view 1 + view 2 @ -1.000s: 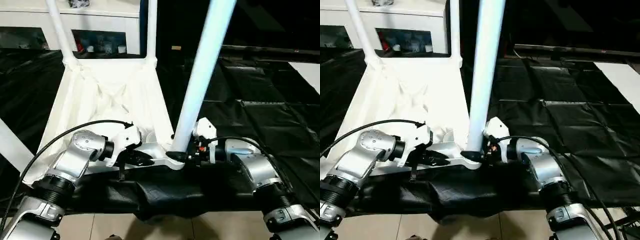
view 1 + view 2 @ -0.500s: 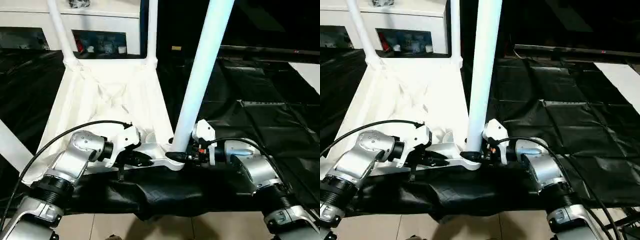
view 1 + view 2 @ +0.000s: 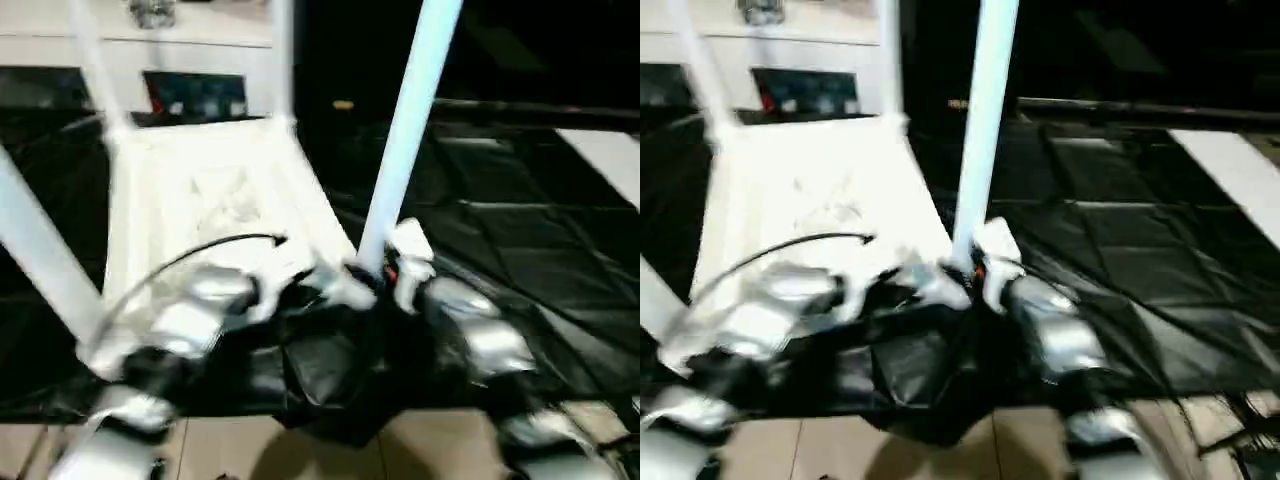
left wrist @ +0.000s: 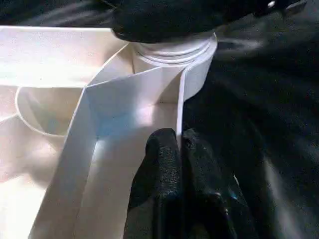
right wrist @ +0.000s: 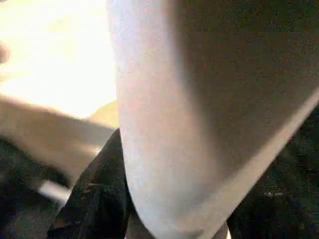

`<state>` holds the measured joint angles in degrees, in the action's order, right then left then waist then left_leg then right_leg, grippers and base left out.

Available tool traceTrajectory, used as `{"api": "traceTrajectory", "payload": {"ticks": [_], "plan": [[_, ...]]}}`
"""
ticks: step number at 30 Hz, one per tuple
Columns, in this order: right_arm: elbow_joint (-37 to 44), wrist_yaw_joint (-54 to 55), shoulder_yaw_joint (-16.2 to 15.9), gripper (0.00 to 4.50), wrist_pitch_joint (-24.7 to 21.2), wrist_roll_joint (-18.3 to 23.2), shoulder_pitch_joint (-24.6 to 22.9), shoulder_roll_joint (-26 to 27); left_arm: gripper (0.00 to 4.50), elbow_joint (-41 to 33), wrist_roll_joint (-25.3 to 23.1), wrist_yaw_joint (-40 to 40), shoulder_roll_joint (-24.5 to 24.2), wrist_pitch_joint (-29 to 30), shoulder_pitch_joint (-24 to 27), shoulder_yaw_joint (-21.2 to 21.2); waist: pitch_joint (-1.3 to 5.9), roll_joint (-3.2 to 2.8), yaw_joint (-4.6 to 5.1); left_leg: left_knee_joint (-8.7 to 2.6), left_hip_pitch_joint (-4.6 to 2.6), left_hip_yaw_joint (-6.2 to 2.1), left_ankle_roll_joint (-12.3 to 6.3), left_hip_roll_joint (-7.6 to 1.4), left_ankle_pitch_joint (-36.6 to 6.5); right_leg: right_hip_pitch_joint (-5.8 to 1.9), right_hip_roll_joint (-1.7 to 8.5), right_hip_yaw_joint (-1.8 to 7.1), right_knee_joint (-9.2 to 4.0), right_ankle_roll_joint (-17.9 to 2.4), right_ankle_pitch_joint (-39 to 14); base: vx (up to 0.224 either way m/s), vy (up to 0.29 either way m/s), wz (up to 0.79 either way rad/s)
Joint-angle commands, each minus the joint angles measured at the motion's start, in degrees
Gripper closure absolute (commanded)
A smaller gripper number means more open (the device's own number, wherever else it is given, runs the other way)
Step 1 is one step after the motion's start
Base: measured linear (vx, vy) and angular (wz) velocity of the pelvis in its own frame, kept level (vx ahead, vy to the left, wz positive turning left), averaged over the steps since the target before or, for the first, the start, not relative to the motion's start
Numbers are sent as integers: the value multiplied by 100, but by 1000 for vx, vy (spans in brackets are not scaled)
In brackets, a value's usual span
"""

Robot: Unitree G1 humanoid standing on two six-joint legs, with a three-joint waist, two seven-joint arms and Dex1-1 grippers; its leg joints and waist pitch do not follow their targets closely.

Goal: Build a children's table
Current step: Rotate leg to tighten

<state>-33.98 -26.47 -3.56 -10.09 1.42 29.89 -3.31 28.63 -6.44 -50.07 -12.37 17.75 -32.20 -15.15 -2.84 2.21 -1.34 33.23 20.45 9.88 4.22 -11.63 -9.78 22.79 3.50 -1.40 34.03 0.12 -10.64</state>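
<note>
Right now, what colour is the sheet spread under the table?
Black: the sheet is a glossy, wrinkled black, best seen in the right eye view.

Black plastic sheeting point(image 3: 520, 250) on a work table over beige tiled floor point(image 3: 440, 450), white glass-doored cabinet point(image 3: 190, 60) behind.

Black plastic sheeting point(image 3: 520, 250) covers the work table, with a white glass-doored cabinet point(image 3: 190, 70) standing behind it.

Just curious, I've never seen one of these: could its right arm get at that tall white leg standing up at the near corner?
Probably yes: the right end effector is already at the base of the leg, and nothing stands between them.
</note>
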Motion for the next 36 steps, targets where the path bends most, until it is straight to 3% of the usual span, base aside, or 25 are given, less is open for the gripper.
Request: {"api": "traceTrajectory", "payload": {"ticks": [1,2,4,5,6,10,13,14,15,17,18,19,21,22,24,26,29,31,33,36], "plan": [[-285,-116,-677,253,-288,-209,-57,476,450,-53,123,271,490,-17,-230,-253,240,-25,68,-432,-86,-140,281,-62,-2717,-62,364,42,-668,-259,-3943,0,0,0],[-322,-142,-731,253,-187,-233,-6,558,450,-34,84,271,533,-45,-244,-273,259,-72,80,-458,-88,-158,213,-75,-2805,-95,367,-13,-689,-335,-3622,0,0,0],[-328,-199,-761,253,-118,-235,10,582,450,-27,79,247,535,-63,-246,-277,266,-45,89,-474,-77,-141,144,-74,-2790,-114,369,-47,-690,-423,-3344,0,0,0],[-328,-283,-727,253,-45,-183,18,618,450,-20,70,229,530,-77,-240,-273,262,-34,85,-466,-92,-124,121,-68,-2793,-89,372,-45,-700,-436,-3340,0,0,0],[-285,-413,-636,184,-48,-61,24,634,450,-41,71,113,455,-117,-208,-286,257,-38,89,-462,-109,-120,86,-67,-2793,-69,394,-37,-697,-473,-3364,0,0,0],[-160,-636,-510,167,-137,114,34,479,450,-148,157,-215,226,-197,-108,-260,274,-40,114,-498,-43,-130,31,-88,-2655,-108,407,11,-628,-617,-2991,0,0,0],[-53,-957,-472,139,-131,214,33,226,450,-205,209,-484,-7,-282,-47,-233,280,-61,108,-494,-62,-110,10,-89,-2650,-95,402,33,-612,-719,-2780,0,0,0],[16,-1200,-481,136,-107,245,21,57,450,-243,249,-662,-137,-336,-19,-224,295,-91,94,-497,-45,-103,-14,-97,-2528,-120,407,51,-572,-832,-2478,0,0,0],[63,-1365,-487,136,-92,262,12,-56,450,-268,278,-785,-222,-374,0,-218,308,-73,100,-495,-27,-92,-27,-98,-2450,-143,399,53,-559,-867,-2331,0,0,0],[258,-1985,-641,96,21,204,-66,-485,450,-363,398,-1212,-468,-444,65,-199,335,-112,67,-473,-33,-48,-100,-111,-2182,-154,387,72,-514,-1051,-1768,0,0,0],[417,-2384,-762,94,78,161,-141,-755,450,-438,461,-1494,-622,-455,112,-212,356,-84,44,-449,-31,-38,-172,-118,-1995,-184,379,69,-481,-1112,-1563,0,0,0],[496,-2562,-815,88,88,155,-179,-870,450,-475,484,-1617,-690,-442,134,-225,356,-84,44,-449,-31,-38,-172,-118,-1995,-184,379,69,-481,-1112,-1563,0,0,0],[645,-2888,-854,88,100,224,-239,-1060,450,-566,555,-1881,-826,-497,198,-239,363,-97,8,-420,-37,5,-266,-131,-1732,-169,383,81,-451,-1295,-1307,58,-36,7],[718,-3099,-847,88,103,290,-257,-1168,450,-655,607,-2072,-946,-506,257,-253,376,-99,-14,-417,1,13,-291,-143,-1470,-206,382,75,-408,-1354,-1014,59,-38,5],[744,-3403,-826,88,173,321,-249,-1329,450,-766,682,-2354,-1148,-575,346,-274,397,-127,-63,-400,-13,23,-303,-161,-1202,-217,366,61,-337,-1480,-542,55,-25,1],[689,-3520,-839,88,218,333,-219,-1392,450,-790,713,-2426,-1217,-503,359,-274,409,-102,-100,-376,-23,49,-345,-150,-915,-242,347,49,-264,-1650,-2,27,-9,1],[545,-3766,-881,104,272,366,-116,-1515,450,-894,810,-2608,-1404,-384,390,-278,403,-64,-122,-379,-20,55,-367,-160,-883,-262,359,38,-254,-1674,-30,0,0,0],[440,-3836,-899,116,319,361,-37,-1532,450,-915,843,-2639,-1451,-368,397,-252,382,-83,-130,-389,-25,59,-331,-163,-1013,-251,367,37,-281,-1638,-328,0,0,0],[399,-3880,-920,138,354,356,13,-1527,450,-903,817,-2642,-1471,-358,392,-269,357,-62,-139,-404,-42,58,-201,-165,-1280,-227,384,50,-333,-1513,-858,0,0,0],[400,-4006,-958,146,382,387,54,-1495,450,-944,886,-2693,-1464,-312,419,-246,357,-59,-147,-411,-38,47,-128,-167,-1331,-227,389,54,-340,-1414,-1041,0,0,0]]}}
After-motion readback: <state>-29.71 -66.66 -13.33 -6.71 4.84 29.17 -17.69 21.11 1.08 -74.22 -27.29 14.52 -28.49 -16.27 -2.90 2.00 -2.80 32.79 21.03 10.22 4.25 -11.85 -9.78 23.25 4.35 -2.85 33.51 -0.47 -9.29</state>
